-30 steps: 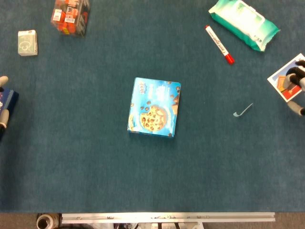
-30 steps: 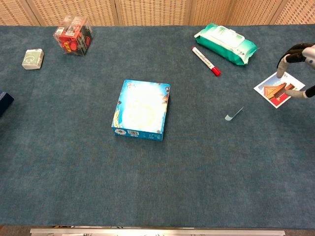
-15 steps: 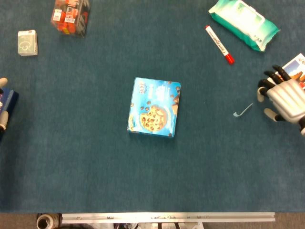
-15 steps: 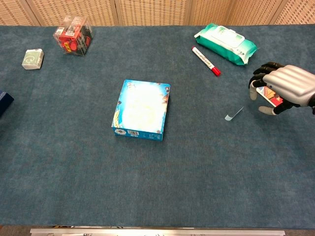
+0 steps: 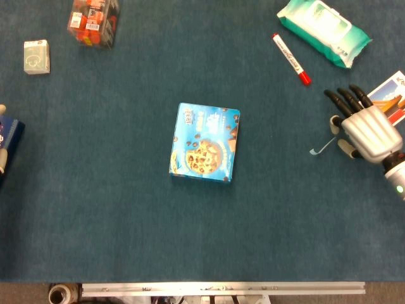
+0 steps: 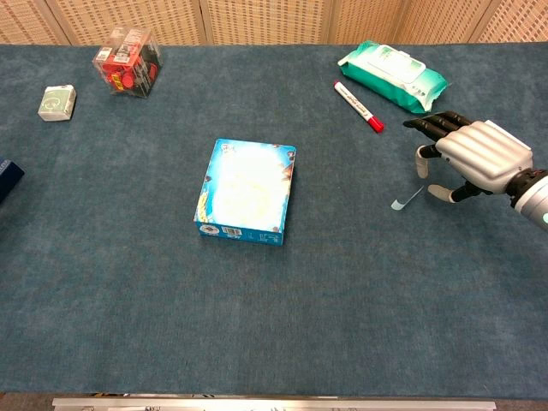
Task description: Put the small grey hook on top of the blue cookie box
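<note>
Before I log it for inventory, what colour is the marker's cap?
Red; the marker's cap shows best in the head view.

Head view looks straight down from high above the table, its metal front edge running along the bottom of the frame. Chest view sits lower, at the near edge, facing forward and tilted down across the cloth to the wicker panels at the back. Both share the same field: the blue cookie box mid-table, the red marker and wipes pack far right, the right hand at the right edge
</note>
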Controlling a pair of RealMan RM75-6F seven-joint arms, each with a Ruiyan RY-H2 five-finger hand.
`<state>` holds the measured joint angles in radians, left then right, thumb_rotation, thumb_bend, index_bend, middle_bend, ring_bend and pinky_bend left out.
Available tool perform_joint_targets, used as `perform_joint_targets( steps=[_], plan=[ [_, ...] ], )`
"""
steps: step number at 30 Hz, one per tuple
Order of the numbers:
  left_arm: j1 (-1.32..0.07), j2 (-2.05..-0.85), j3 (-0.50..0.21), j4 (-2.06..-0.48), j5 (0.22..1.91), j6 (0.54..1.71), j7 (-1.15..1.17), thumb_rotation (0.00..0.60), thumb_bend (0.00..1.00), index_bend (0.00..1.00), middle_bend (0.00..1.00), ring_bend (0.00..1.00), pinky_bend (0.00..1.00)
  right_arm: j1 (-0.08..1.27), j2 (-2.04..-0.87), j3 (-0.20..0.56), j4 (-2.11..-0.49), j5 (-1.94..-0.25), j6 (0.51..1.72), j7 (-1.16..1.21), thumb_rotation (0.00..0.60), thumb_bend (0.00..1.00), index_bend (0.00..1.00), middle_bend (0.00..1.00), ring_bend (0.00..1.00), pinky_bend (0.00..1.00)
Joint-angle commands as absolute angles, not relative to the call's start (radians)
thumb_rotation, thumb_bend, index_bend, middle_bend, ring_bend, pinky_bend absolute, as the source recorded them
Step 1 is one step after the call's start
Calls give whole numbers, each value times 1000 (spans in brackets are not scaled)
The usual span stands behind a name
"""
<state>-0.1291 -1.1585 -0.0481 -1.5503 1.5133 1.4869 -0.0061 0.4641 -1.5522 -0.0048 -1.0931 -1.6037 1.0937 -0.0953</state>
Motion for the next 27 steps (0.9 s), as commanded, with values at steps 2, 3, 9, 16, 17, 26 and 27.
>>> perform_joint_targets(
  steps=[2,3,9,16,17,26,27],
  plan=[
    [-129,-1154,-47,-1552,1516,1486,-16,600,373,190,347,318,227,463,-1591,-16,-1041,-1611,1103,-68,600,282,514,44,0,0],
    [-129,-1154,-47,-1552,1516,1486,-17,600,373,190,347,318,227,463,-1596,-18,-1033,-1612,1105,-64,600,282,514,44,0,0],
    [-129,-1154,-46,-1549,1516,1484,-18,600,373,190,347,318,227,467,-1620,-27,-1000,-1612,1100,-45,600,282,514,44,0,0],
    [-129,-1153,-48,-1549,1515,1484,-19,600,373,190,346,318,227,477,-1632,-35,-988,-1610,1084,-38,600,283,514,44,0,0],
    [-129,-1153,-48,-1549,1515,1484,-20,600,373,190,345,318,227,478,-1633,-36,-987,-1610,1083,-39,600,284,514,44,0,0],
    [-125,-1152,-47,-1543,1517,1488,-30,600,373,190,344,318,227,487,-1630,-36,-993,-1602,1072,-44,600,333,514,55,0,0],
    [-125,-1152,-47,-1542,1517,1489,-31,600,373,190,343,317,227,488,-1627,-37,-996,-1601,1069,-46,600,334,514,55,0,0]
  ],
)
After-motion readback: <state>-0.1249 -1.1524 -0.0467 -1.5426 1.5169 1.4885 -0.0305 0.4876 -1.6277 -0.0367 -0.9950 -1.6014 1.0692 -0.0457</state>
